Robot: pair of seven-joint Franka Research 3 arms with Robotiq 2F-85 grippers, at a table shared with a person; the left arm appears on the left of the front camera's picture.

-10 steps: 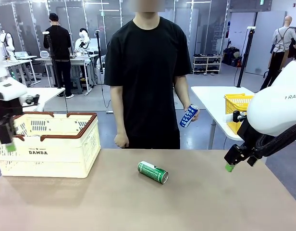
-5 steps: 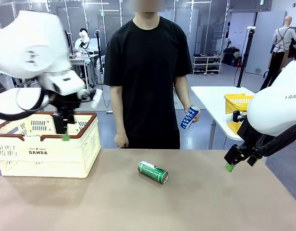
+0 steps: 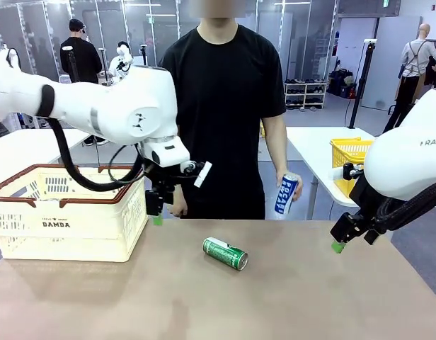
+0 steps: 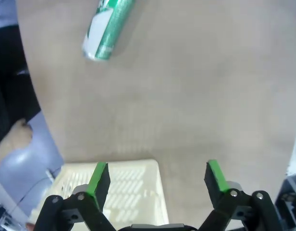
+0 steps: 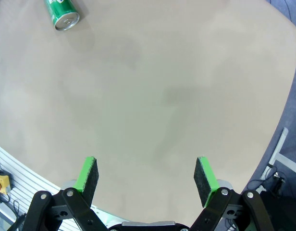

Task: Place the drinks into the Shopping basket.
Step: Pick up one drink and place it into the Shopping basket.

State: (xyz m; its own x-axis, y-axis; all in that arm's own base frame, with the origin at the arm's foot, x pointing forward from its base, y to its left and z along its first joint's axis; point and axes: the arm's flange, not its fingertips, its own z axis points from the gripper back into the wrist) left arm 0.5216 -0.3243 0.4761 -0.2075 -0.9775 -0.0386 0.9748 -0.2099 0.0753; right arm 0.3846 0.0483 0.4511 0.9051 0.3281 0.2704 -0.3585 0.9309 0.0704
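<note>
Swinging right, left gripper [image 3: 156, 217] nears green can [image 3: 225, 253].

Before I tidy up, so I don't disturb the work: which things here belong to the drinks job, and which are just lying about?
Belongs to the job:
green can, lying on the table
blue can, in the person's hand
cream basket

Just lying about:
yellow basket, on the white side table
</note>
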